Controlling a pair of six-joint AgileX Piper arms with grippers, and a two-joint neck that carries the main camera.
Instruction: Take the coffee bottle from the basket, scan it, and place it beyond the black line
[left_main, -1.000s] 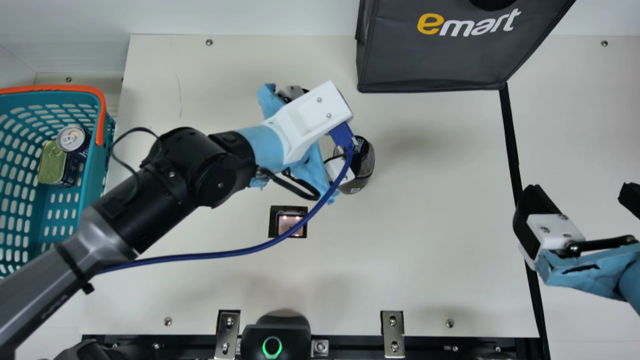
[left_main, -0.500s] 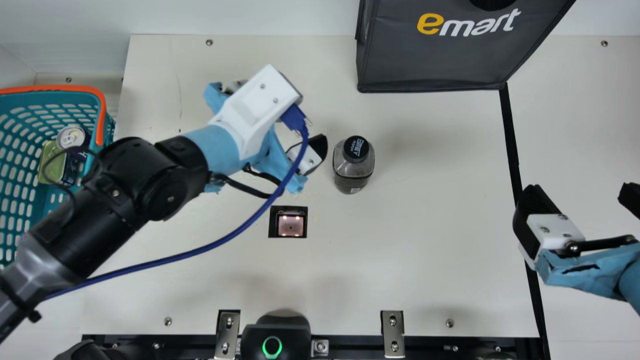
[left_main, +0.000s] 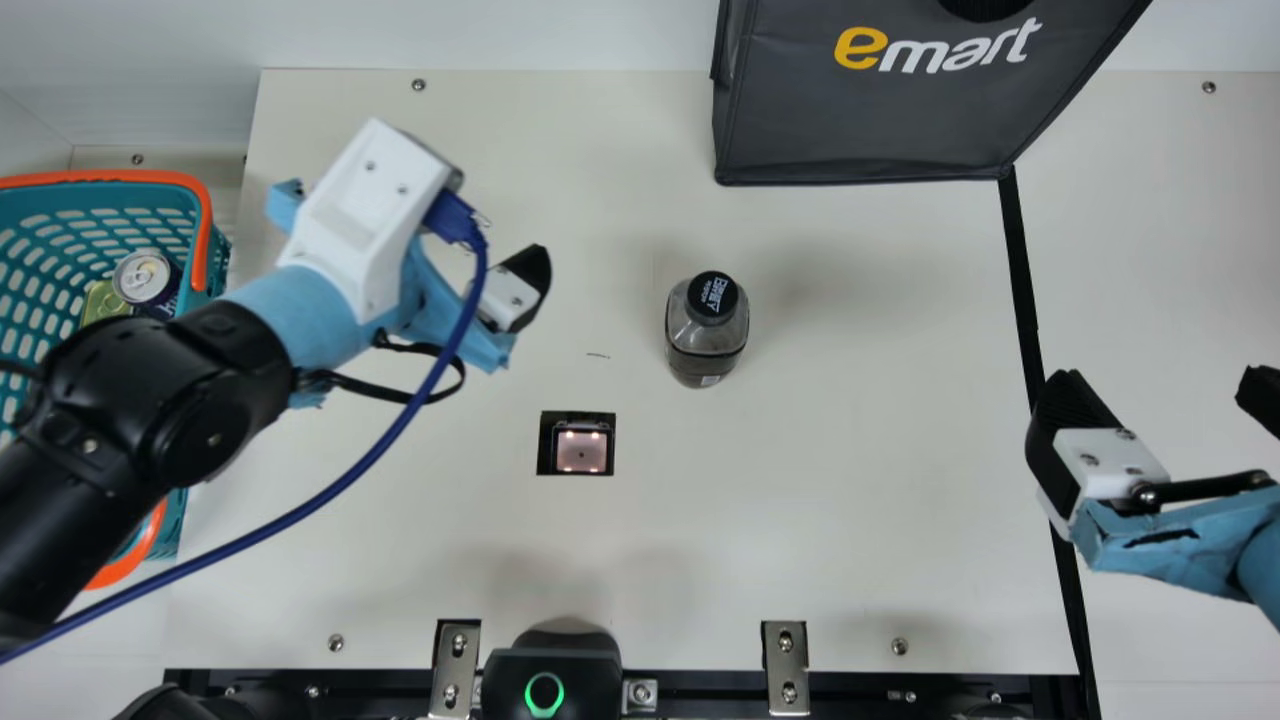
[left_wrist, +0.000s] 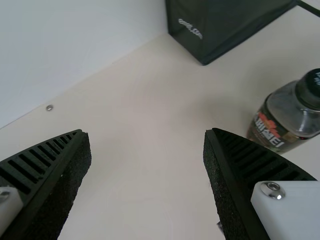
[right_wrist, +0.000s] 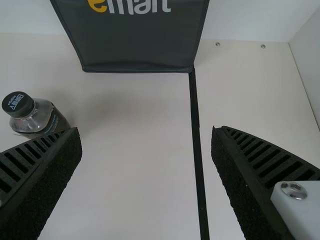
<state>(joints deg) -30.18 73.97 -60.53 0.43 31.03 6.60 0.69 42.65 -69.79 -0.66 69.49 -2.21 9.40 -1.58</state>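
Observation:
The coffee bottle (left_main: 706, 330) stands upright on the table, right of the scanner (left_main: 581, 448) and left of the black line (left_main: 1022, 280). My left gripper (left_main: 425, 235) is left of the bottle, apart from it; in the left wrist view this gripper (left_wrist: 146, 132) is open with nothing between its fingers, the bottle (left_wrist: 285, 117) beyond one finger. At the right, by the black line, my right gripper (left_main: 1160, 385) stands open and empty. In the right wrist view the gripper (right_wrist: 146, 130) has the black line (right_wrist: 196, 125) between its fingers and the bottle (right_wrist: 37, 116) farther off.
A teal basket (left_main: 190, 225) with an orange rim at the left holds a can (left_main: 146, 277) and a green-lidded tin (left_main: 103, 303), partly behind my left arm. A dark bag (left_main: 870, 120) stands at the back. A blue cable (left_main: 370, 455) hangs from the left arm over the table.
My left gripper has moved left, away from the bottle, which it partly covered before and which now stands in full view. The bottle and the right arm have stayed put.

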